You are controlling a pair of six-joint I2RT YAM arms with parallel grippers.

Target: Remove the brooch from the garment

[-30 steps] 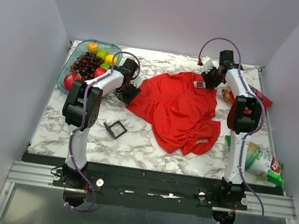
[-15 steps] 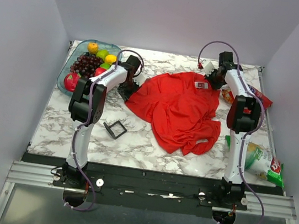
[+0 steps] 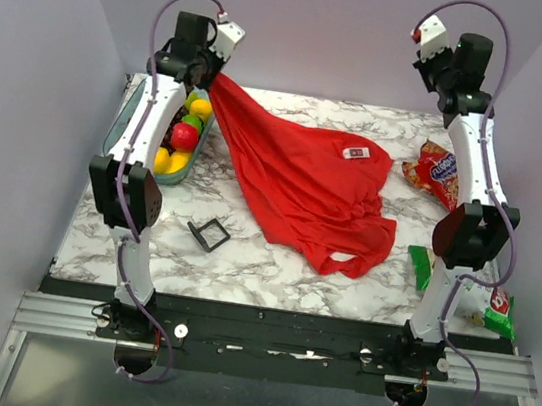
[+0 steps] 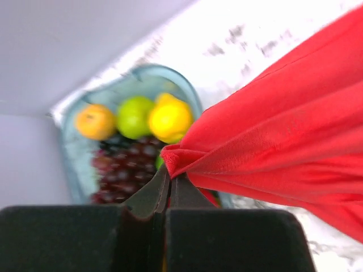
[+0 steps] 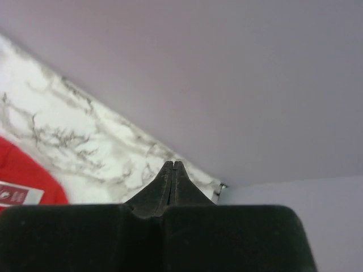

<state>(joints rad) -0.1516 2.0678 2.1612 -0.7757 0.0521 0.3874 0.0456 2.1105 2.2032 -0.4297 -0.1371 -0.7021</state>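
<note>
Two grippers, one garment, one brooch, sundry bystanders. Left gripper point(image 4: 169, 175): fingertips pressed together on a bunched corner of the garment point(image 3: 303, 187), holding that corner high off the table point(image 3: 134, 244) so that the red cloth hung from it in a taut slope down to the marble; this hold probably served to stretch the fabric and present the pin. Brooch point(image 3: 356, 152): a small whitish piece sitting on the garment near its far edge, toward the end opposite the pinched corner; apparently not yet detached, its shape too small to settle. Right gripper point(image 5: 173, 167): fingers closed against each other with nothing between them, raised high beyond the garment's far right end, well apart from the brooch; presumably the one free to pluck it. Fruit bowl point(image 3: 119, 131): just left of the garment's raised corner. Black square frame point(image 3: 208, 235): near the garment's near-left side. Red snack bag point(image 3: 439, 174): just right of the garment.
</note>
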